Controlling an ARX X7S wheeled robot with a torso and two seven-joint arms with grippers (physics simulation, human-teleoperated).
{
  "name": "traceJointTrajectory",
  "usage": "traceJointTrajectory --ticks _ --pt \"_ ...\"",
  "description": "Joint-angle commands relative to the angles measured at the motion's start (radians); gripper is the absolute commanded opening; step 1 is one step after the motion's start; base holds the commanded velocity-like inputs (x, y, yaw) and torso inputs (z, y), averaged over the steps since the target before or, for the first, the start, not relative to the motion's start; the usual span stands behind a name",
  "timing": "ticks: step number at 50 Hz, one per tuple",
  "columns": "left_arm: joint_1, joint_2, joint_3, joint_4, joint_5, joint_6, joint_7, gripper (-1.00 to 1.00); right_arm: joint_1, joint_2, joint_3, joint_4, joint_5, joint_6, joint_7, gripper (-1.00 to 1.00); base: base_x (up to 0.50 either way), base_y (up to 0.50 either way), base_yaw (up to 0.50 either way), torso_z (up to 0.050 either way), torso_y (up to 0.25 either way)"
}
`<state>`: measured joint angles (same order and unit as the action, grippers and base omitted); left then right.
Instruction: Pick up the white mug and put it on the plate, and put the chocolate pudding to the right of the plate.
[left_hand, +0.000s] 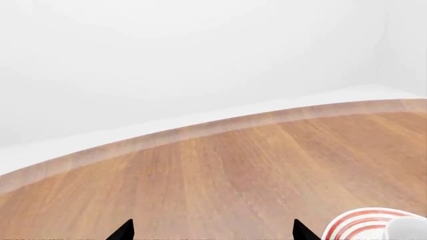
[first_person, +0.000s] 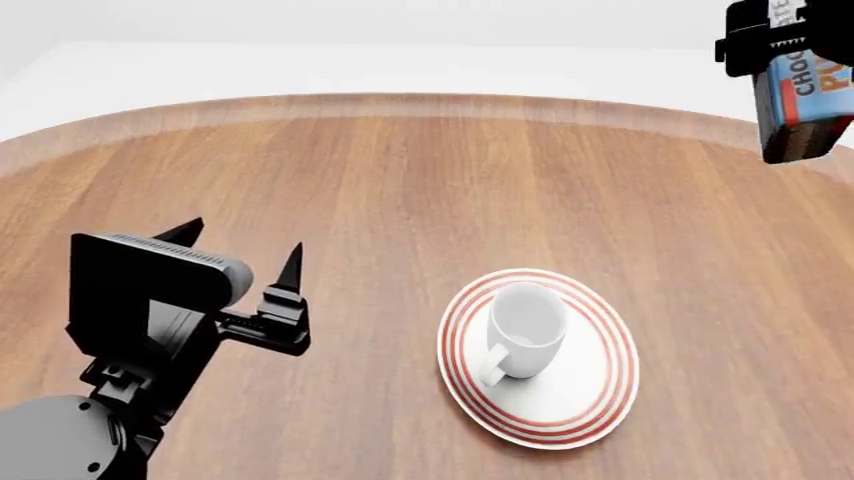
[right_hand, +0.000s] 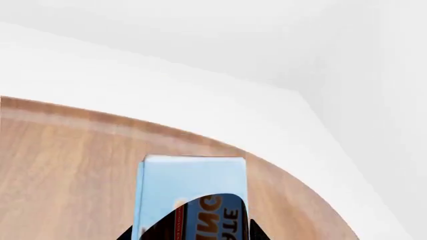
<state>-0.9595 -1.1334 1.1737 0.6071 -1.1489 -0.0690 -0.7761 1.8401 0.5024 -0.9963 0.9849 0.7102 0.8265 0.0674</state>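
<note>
Nearest the robot, the left gripper (first_person: 243, 262) hovers empty over the wooden table (first_person: 400, 170), to the left of the plate (first_person: 587, 405), its two dark fingers spread wide apart. The plate lies flat on the table, and the white mug (first_person: 527, 328) stands upright on it, handle turned toward the robot. Farther off, up and to the right of the plate, the right gripper (first_person: 774, 35) holds the chocolate pudding (first_person: 806, 100) lifted above the table, clamped across its sides. The carton is probably light and fairly stiff; a firm squeeze across its narrow sides should suit, though too hard a squeeze could dent the card.
</note>
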Motion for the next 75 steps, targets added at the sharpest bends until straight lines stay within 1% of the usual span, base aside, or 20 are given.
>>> traceJointTrajectory --ticks 1,3,5,11,14,24,26,30,35,40,49,50,54,57,65,75 --pt "0.015 0.019 -0.024 -0.002 0.011 0.016 0.029 1.00 0.012 -0.109 -0.140 0.230 -0.168 0.003 -0.232 -1.00 0.00 0.00 0.00 0.000 0.000" --pt "0.017 0.016 -0.025 -0.005 0.009 0.019 0.031 1.00 -0.004 -0.084 -0.162 0.168 -0.172 0.047 -0.246 -1.00 0.00 0.00 0.00 0.000 0.000" --pt "0.018 0.013 -0.027 -0.004 0.008 0.021 0.031 1.00 -0.030 -0.035 -0.209 0.033 -0.177 0.113 -0.281 -1.00 0.00 0.00 0.00 0.000 0.000" --pt "0.018 0.012 -0.029 -0.001 0.009 0.022 0.031 1.00 -0.057 0.019 -0.264 -0.111 -0.176 0.170 -0.336 -1.00 0.00 0.00 0.00 0.000 0.000" --pt "0.020 0.013 -0.028 -0.002 0.008 0.020 0.029 1.00 -0.076 0.018 -0.281 -0.098 -0.184 0.144 -0.363 -1.00 0.00 0.00 0.00 0.000 0.000" --pt "0.004 -0.004 -0.038 0.011 0.001 0.008 0.024 1.00 -0.122 -0.043 -0.269 0.096 -0.198 0.007 -0.398 -1.00 0.00 0.00 0.00 0.000 0.000" --pt "0.005 -0.013 -0.040 0.017 0.002 0.010 0.022 1.00 -0.141 -0.083 -0.266 0.209 -0.208 -0.071 -0.420 -1.00 0.00 0.00 0.00 0.000 0.000" --pt "0.008 -0.021 -0.042 0.020 0.003 0.011 0.017 1.00 -0.160 -0.118 -0.254 0.315 -0.216 -0.147 -0.427 -1.00 0.00 0.00 0.00 0.000 0.000" --pt "0.010 -0.012 -0.039 0.014 0.005 0.008 0.017 1.00 -0.203 -0.112 -0.236 0.319 -0.224 -0.160 -0.438 -1.00 0.00 0.00 0.00 0.000 0.000" --pt "0.016 -0.002 -0.034 0.010 0.011 0.007 0.016 1.00 -0.231 -0.095 -0.119 0.322 -0.170 -0.155 -0.392 -1.00 0.00 0.00 0.00 0.000 0.000" --pt "0.017 0.004 -0.034 0.007 0.013 0.005 0.018 1.00 -0.286 -0.086 0.000 0.322 -0.208 -0.150 -0.367 -1.00 0.00 0.00 0.00 0.000 0.000" --pt "0.029 0.017 -0.028 -0.008 0.020 0.012 0.025 1.00 -0.337 -0.063 0.066 0.323 -0.177 -0.101 -0.312 -1.00 0.00 0.00 0.00 0.000 0.000" --pt "0.032 0.023 -0.026 -0.010 0.022 0.012 0.026 1.00 -0.359 -0.066 0.125 0.323 -0.227 -0.073 -0.319 -1.00 0.00 0.00 0.00 0.000 0.000" --pt "0.034 0.026 -0.025 -0.015 0.023 0.014 0.029 1.00 -0.375 -0.066 0.210 0.323 -0.244 -0.060 -0.303 -1.00 0.00 0.00 0.00 0.000 0.000" --pt "0.043 0.027 -0.024 -0.021 0.024 0.021 0.033 1.00 -0.415 -0.077 0.369 0.323 -0.360 -0.049 -0.299 -1.00 0.00 0.00 0.00 0.000 0.000" --pt "0.052 0.029 -0.024 -0.023 0.029 0.028 0.033 1.00 -0.422 -0.079 0.496 0.323 -0.490 -0.034 -0.307 -1.00 0.00 0.00 0.00 0.000 0.000"
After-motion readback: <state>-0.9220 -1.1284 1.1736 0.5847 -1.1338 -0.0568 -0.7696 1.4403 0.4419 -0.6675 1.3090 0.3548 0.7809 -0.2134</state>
